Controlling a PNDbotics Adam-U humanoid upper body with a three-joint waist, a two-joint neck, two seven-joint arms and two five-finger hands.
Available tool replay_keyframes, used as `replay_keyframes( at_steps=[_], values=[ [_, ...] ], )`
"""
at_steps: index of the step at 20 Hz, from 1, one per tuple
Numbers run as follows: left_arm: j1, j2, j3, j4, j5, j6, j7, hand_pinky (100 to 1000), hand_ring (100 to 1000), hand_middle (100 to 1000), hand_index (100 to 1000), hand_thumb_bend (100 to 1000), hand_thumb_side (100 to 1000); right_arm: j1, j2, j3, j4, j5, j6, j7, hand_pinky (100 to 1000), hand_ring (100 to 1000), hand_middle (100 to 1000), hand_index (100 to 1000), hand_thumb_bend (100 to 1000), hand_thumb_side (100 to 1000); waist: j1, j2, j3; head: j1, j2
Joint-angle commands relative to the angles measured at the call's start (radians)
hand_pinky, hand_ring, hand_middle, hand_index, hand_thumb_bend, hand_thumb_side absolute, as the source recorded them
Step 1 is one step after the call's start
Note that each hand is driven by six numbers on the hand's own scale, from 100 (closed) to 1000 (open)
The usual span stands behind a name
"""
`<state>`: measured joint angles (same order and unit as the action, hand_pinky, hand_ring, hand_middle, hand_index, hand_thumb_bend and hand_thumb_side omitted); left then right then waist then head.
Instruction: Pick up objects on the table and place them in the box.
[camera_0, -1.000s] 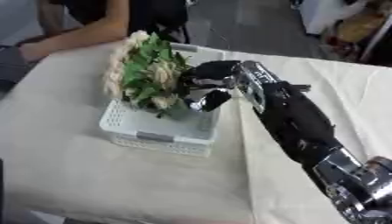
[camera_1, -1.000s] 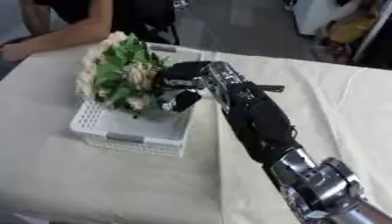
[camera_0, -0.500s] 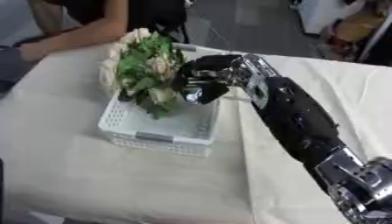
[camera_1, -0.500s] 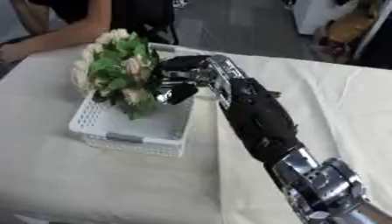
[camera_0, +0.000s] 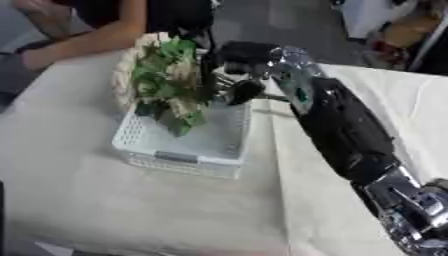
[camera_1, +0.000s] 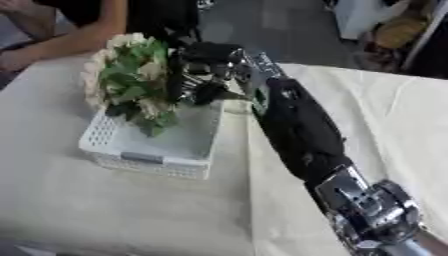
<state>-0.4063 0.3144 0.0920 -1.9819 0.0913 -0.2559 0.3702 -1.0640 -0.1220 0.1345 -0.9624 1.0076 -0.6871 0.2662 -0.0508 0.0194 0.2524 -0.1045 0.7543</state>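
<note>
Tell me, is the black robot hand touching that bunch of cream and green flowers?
Barely, if at all. In the left eye view the right robot hand lifts away from the bunch of cream and green flowers, above the white plastic basket.

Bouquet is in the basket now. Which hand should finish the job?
Right. The right hand has already let go of the bouquet, which rests in the white basket. The left hand shows in neither view, so it would have to come in first.

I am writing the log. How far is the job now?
Done: the bouquet rests loose in the basket. In hand: nothing. Left: only move the hand clear. No other loose things show on the table.
</note>
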Motion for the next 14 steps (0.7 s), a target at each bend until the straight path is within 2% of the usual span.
replay_keyframes(
  at_steps=[1, 3, 4, 5, 7, 9, 10, 11, 14],
  values=[
    [-0.011, 0.019, 0.001, -0.018, -0.002, 0.001, -0.003, 486, 518, 617, 681, 136, 846, -0.023, -0.022, -0.002, -0.043, 0.012, 0.024, -0.267, 788, 666, 577, 544, 100, 100, 0.009, -0.013, -0.001, 0.005, 0.0],
    [-0.01, 0.02, 0.001, -0.018, -0.003, 0.001, -0.003, 486, 518, 617, 681, 135, 846, -0.023, -0.023, 0.005, -0.046, 0.028, 0.05, -0.414, 881, 732, 649, 611, 100, 100, 0.009, -0.014, -0.001, 0.002, 0.0],
    [-0.01, 0.02, 0.001, -0.018, -0.003, 0.001, -0.003, 486, 518, 617, 681, 135, 846, -0.023, -0.024, 0.01, -0.046, 0.039, 0.058, -0.471, 893, 743, 667, 624, 100, 100, 0.009, -0.014, -0.001, 0.002, -0.001],
    [-0.01, 0.02, 0.0, -0.018, -0.003, 0.001, -0.003, 486, 518, 617, 681, 135, 847, -0.025, -0.025, 0.012, -0.049, 0.05, 0.067, -0.523, 943, 789, 742, 680, 100, 100, 0.009, -0.014, -0.002, 0.002, -0.001],
    [-0.009, 0.02, 0.0, -0.018, -0.003, 0.001, -0.003, 486, 518, 617, 681, 135, 846, -0.025, -0.026, 0.014, -0.053, 0.066, 0.083, -0.605, 961, 813, 776, 717, 100, 100, 0.009, -0.015, -0.002, 0.001, -0.001],
    [-0.009, 0.02, 0.0, -0.018, -0.003, 0.002, -0.004, 486, 518, 617, 681, 136, 846, -0.026, -0.027, 0.015, -0.059, 0.072, 0.099, -0.667, 970, 844, 816, 758, 102, 100, 0.009, -0.015, -0.002, -0.001, -0.002],
    [-0.008, 0.02, 0.0, -0.018, -0.003, 0.001, -0.004, 486, 518, 617, 681, 135, 846, -0.026, -0.029, 0.017, -0.062, 0.072, 0.104, -0.688, 969, 838, 808, 751, 100, 100, 0.009, -0.015, -0.002, -0.001, -0.002],
    [-0.008, 0.02, 0.0, -0.018, -0.003, 0.001, -0.004, 486, 519, 618, 681, 134, 845, -0.026, -0.031, 0.019, -0.065, 0.07, 0.109, -0.702, 965, 852, 835, 789, 100, 100, 0.009, -0.016, -0.002, -0.002, -0.003],
    [-0.006, 0.021, 0.0, -0.018, -0.004, 0.003, -0.004, 486, 519, 618, 681, 135, 846, -0.03, -0.041, 0.02, -0.081, 0.059, 0.12, -0.715, 969, 858, 844, 797, 111, 100, 0.008, -0.018, -0.004, -0.001, -0.004]
  ],
)
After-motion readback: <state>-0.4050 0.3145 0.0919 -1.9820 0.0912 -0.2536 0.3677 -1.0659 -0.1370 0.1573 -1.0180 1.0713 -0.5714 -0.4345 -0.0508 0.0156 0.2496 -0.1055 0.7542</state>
